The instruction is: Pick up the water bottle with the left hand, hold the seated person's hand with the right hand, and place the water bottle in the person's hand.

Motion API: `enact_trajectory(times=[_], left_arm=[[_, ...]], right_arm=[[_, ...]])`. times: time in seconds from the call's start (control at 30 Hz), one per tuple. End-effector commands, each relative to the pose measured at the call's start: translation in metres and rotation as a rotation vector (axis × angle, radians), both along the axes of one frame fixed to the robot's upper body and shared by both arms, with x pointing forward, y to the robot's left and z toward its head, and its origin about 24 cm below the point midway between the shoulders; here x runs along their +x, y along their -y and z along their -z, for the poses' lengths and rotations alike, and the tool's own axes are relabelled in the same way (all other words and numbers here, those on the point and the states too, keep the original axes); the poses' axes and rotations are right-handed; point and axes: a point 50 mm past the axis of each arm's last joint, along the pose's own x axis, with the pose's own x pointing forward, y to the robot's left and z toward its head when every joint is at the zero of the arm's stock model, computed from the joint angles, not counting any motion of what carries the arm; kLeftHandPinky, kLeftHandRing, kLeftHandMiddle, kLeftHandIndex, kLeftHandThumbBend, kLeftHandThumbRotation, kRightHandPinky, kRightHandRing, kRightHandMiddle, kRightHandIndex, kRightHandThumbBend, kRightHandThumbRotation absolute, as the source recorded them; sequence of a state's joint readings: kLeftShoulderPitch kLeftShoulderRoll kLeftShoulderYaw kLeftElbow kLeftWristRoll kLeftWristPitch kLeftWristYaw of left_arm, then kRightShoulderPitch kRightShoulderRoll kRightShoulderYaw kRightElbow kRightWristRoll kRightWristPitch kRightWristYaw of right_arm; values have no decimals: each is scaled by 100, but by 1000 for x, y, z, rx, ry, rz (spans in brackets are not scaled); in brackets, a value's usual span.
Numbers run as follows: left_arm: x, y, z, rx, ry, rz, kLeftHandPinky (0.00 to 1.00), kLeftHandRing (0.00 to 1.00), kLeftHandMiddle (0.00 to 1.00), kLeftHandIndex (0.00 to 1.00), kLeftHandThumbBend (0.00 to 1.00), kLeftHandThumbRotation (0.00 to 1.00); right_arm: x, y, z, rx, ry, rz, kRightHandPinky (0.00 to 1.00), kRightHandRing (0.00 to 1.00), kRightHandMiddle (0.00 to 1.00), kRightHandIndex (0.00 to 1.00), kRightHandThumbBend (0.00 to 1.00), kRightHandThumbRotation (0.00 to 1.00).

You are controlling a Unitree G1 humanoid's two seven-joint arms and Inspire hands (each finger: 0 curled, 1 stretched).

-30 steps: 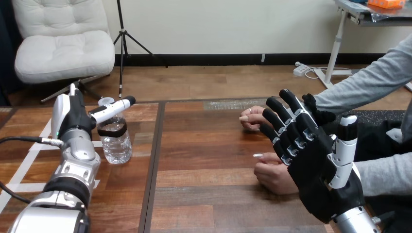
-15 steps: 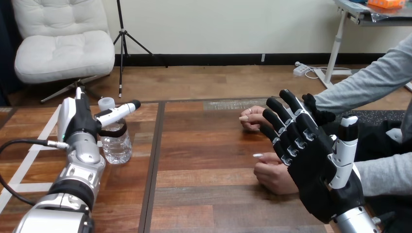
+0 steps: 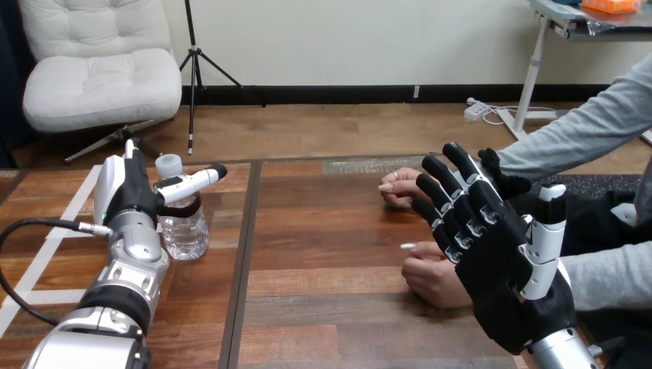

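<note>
Water bottle (image 3: 183, 224) stands near the counter's (image 3: 323, 231) left edge. My left hand (image 3: 129, 192) sits beside it, unclenched; I'd curl round its body before lifting. My right hand (image 3: 500, 257) is spread above the person's near hand (image 3: 430, 278).

One water bottle (image 3: 183, 224), one left robot hand (image 3: 132, 194), one right robot hand (image 3: 492, 257), seemingly two person's hands (image 3: 432, 280).

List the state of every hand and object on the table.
water bottle: upright, capped, on table.
left hand: open, at the bottle's neck, not curled round it.
right hand: open, fingers straight, raised.
person's farther hand: resting on table, empty.
person's nearer hand: resting on table, empty.
</note>
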State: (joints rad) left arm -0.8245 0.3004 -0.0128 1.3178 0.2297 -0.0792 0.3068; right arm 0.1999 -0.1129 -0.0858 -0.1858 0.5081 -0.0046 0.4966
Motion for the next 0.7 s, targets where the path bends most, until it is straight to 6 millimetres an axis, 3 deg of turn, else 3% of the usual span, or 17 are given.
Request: enact_trajectory(times=[0.0, 0.67], left_arm=[[7, 4, -12, 29, 35, 27, 99, 100, 100, 100, 100, 38], [7, 5, -11, 18, 26, 29, 100, 100, 100, 100, 100, 34]], right_arm=[[6, -4, -16, 20, 81, -7, 100, 100, 97, 100, 92, 100], [7, -3, -16, 23, 83, -11, 100, 100, 97, 100, 93, 100]])
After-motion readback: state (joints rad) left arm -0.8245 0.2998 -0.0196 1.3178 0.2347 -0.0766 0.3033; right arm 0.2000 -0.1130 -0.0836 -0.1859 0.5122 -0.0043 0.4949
